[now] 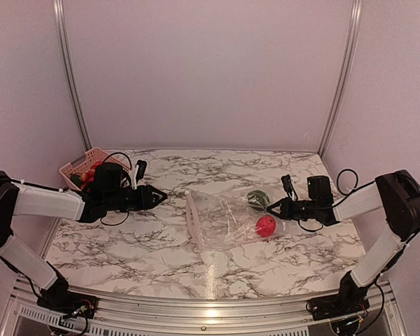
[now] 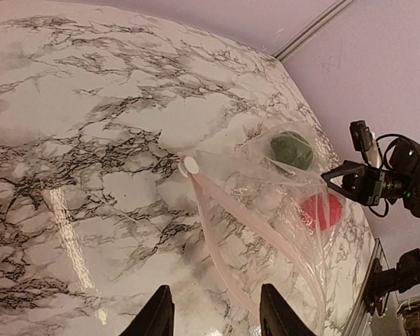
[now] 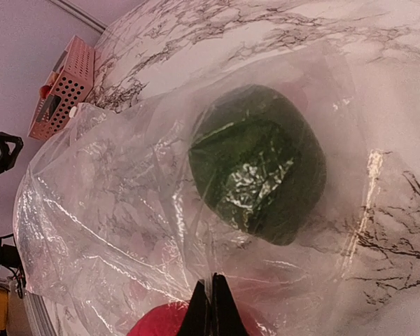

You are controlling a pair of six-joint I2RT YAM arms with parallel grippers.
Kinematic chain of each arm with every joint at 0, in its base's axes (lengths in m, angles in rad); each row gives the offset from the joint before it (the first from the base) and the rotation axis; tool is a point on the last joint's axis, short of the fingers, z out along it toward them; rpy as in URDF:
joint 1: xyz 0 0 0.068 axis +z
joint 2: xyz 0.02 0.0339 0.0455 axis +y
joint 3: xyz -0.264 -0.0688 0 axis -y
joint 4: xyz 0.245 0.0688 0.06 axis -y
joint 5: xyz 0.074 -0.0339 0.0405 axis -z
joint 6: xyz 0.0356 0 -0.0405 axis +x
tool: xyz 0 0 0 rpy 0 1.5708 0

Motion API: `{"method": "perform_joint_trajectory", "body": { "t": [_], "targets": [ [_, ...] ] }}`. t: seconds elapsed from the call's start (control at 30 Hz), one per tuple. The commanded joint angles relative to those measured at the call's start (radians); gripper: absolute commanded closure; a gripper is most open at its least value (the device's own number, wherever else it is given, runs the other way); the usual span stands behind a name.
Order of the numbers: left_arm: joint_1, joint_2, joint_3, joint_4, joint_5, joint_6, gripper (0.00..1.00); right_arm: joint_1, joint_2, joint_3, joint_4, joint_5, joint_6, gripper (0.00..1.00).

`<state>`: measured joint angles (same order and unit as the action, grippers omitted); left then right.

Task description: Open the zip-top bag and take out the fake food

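The clear zip-top bag (image 1: 224,218) lies on the marble table at the middle, its whitish zip strip (image 1: 194,220) toward the left. Inside are a dark green fake food piece (image 1: 258,199) and a red one (image 1: 266,225). My right gripper (image 1: 271,207) is shut on the bag's far end, pinching the plastic (image 3: 211,280) between the green piece (image 3: 259,168) and the red piece (image 3: 161,322). My left gripper (image 1: 161,197) is open and empty, left of the zip strip (image 2: 217,231), apart from it. The bag (image 2: 280,210) shows ahead of its fingers (image 2: 157,315).
A pink slatted basket (image 1: 80,166) with several red and orange toy pieces stands at the back left, behind my left arm; it also shows in the right wrist view (image 3: 63,84). Metal rails frame the back walls.
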<state>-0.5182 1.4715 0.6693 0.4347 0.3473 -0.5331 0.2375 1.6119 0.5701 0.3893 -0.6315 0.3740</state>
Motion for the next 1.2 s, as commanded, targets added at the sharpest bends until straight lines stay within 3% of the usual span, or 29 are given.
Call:
{"method": "perform_joint_trajectory", "body": {
  "t": [0.0,0.23,0.73,0.9,1.1,1.17],
  "targets": [
    [-0.066,0.071,-0.018,0.079,0.015,0.003,0.6,0.009,-0.008,0.035,-0.004,-0.025,0.004,1.0],
    [-0.18,0.192,0.012,0.156,0.032,-0.018,0.72,0.02,-0.011,0.04,-0.01,-0.025,0.005,1.0],
    [-0.255,0.488,0.08,0.468,0.101,-0.174,0.73,0.095,-0.084,0.116,-0.137,-0.045,-0.03,1.0],
    [-0.255,0.527,0.078,0.49,0.086,-0.193,0.73,0.083,-0.102,0.135,-0.233,0.009,-0.084,0.89],
    [-0.256,0.539,0.087,0.495,0.089,-0.194,0.71,0.046,-0.097,0.12,-0.3,0.053,-0.108,0.55],
    [-0.256,0.542,0.091,0.496,0.091,-0.193,0.68,0.042,-0.08,0.122,-0.315,0.063,-0.124,0.49]
  ]
}}
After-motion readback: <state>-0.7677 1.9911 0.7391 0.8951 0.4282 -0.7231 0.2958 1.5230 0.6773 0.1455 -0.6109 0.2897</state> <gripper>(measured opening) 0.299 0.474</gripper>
